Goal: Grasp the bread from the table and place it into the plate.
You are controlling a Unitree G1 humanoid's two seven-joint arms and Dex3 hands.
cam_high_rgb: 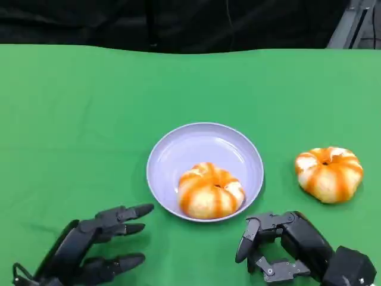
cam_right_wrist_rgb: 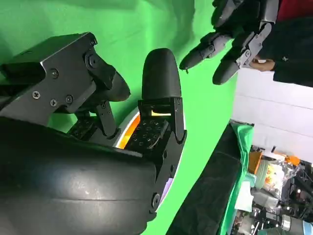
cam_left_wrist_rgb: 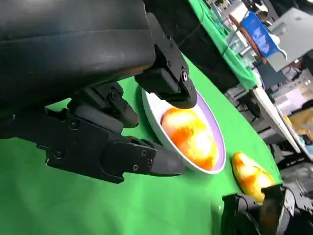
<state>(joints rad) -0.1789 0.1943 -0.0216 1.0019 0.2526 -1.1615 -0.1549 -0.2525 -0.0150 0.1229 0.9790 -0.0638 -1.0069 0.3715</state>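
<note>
Broadly, a green-covered table (cam_high_rgb: 77,107) spreads across the head view, its far edge meeting a dark backdrop. Near the middle of the table, somewhat toward the near edge, sits a pale lavender plate (cam_high_rgb: 184,146), round and shallow. One bread (cam_high_rgb: 210,190), a bun striped orange and cream with a dimple at its top, lies inside the plate, against the near right part of the rim. A second bread (cam_high_rgb: 329,173) of the same kind lies on the cloth to the right of the plate, apart from it and closer to the table's right edge. At the near edge, left of the plate, the left hand (cam_high_rgb: 89,247) lies low over the cloth with its fingers spread and pointing toward the plate, holding nothing and touching neither the plate nor a bun. In the left wrist view those fingers (cam_left_wrist_rgb: 142,159) reach out just short of the plate's rim, with the bun in the plate beyond them. At the near edge on the right, the right hand (cam_high_rgb: 286,247) sits just in front of the plate's near right rim, fingers curled in and nearly closed, nothing between them. It is near the bun on the cloth without touching it, and the plate shows between its fingers in the right wrist view.
</note>
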